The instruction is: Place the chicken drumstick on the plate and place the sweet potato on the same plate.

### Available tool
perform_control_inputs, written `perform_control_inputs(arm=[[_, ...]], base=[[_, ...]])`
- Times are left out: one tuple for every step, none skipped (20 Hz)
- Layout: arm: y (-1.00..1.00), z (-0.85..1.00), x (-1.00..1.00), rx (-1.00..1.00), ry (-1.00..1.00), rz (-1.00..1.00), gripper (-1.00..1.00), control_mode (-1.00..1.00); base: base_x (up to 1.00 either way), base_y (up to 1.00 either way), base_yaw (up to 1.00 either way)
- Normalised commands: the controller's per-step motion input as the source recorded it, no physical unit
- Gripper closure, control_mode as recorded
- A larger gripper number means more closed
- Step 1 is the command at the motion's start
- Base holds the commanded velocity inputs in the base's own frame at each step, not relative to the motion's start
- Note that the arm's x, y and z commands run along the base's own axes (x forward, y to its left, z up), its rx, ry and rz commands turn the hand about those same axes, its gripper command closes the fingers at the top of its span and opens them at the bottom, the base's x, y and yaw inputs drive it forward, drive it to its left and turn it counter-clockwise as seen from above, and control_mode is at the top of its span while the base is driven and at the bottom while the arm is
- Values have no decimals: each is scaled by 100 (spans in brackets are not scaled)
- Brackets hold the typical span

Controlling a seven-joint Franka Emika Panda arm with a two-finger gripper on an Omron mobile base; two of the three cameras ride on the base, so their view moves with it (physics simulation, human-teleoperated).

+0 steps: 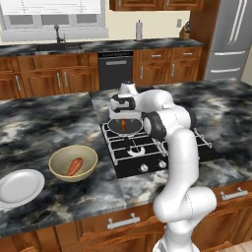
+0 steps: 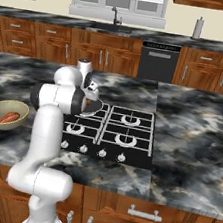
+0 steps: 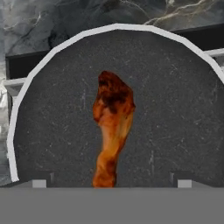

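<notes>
We hold our gripper [image 3: 112, 183] above the dark pan [image 3: 175, 109] on the stove [image 1: 147, 150], looking straight down into it. The two fingers stand wide apart, one on each side of the chicken drumstick [image 3: 111, 127], and nothing is between the pads yet. In the hand view the fat end of the drumstick points to 12 o'clock and the thin bone end to 6 o'clock, lying flat in the middle of the pan.

The sweet potato [image 1: 75, 166] lies in the tan bowl [image 1: 56, 170] on the counter [image 1: 44, 128], and the plate [image 1: 19, 188] sits just beside the bowl, at about 8 o'clock from it in the left base view.

We think the danger is in the closing. If we go down over the thin bone part, the meat can tip or slide out. If we descend too far, the fingers can hit the pan floor and push the pan. The carry to the plate is also long, so a weak grip may drop it on the way.
</notes>
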Motion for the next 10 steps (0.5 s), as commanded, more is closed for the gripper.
perform_control_inputs(arm=[[36,-7,16,0,1,0,-100,-100],[35,-5,19,0,3,0,-100,-100],[30,-4,22,0,2,0,-100,-100],[19,-4,24,0,1,0,-100,-100],[0,0,21,0,0,0,-100,-100],[0,0,19,-1,0,0,-100,-100],[0,0,15,-1,0,-2,-100,-100],[0,0,5,0,0,-5,-100,-100],[-5,0,0,0,0,-9,-100,-100],[-12,0,0,0,0,-9,-100,-100]], base=[[0,0,0],[0,0,0],[0,0,0],[0,0,0],[0,0,0],[0,0,0],[0,0,0],[0,0,0],[0,0,0],[0,0,0]])
